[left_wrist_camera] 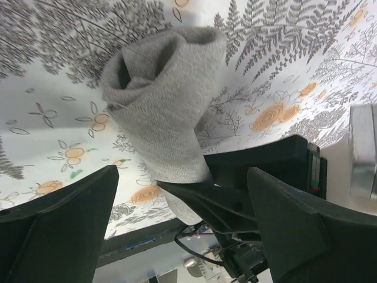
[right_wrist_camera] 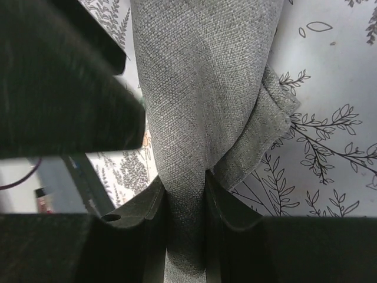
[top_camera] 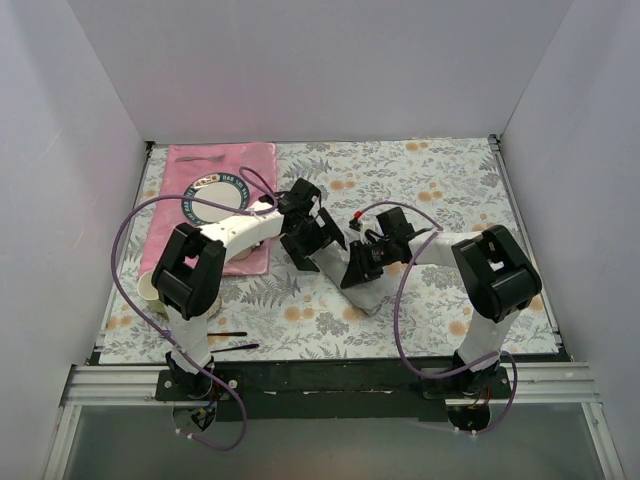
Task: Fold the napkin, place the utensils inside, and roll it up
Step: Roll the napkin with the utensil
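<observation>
The grey napkin [top_camera: 372, 296] lies rolled into a thick tube on the floral tablecloth, between the two arms. In the left wrist view the napkin's [left_wrist_camera: 159, 100] open end faces the camera. My left gripper [left_wrist_camera: 182, 177] is open, its fingers [left_wrist_camera: 65, 224] wide apart on either side of the roll's near end without touching it; it also shows in the top view [top_camera: 312, 243]. My right gripper [right_wrist_camera: 185, 188] is shut on the napkin [right_wrist_camera: 200, 88], pinching the roll; it also shows in the top view [top_camera: 355, 268]. No orange-tan utensil is visible.
A pink placemat [top_camera: 250, 160] with a round plate [top_camera: 205, 195] lies at the back left. A cup [top_camera: 150, 287] stands beside my left arm. A thin black utensil [top_camera: 228, 335] and a purple-handled fork [top_camera: 240, 347] lie near the table's front edge.
</observation>
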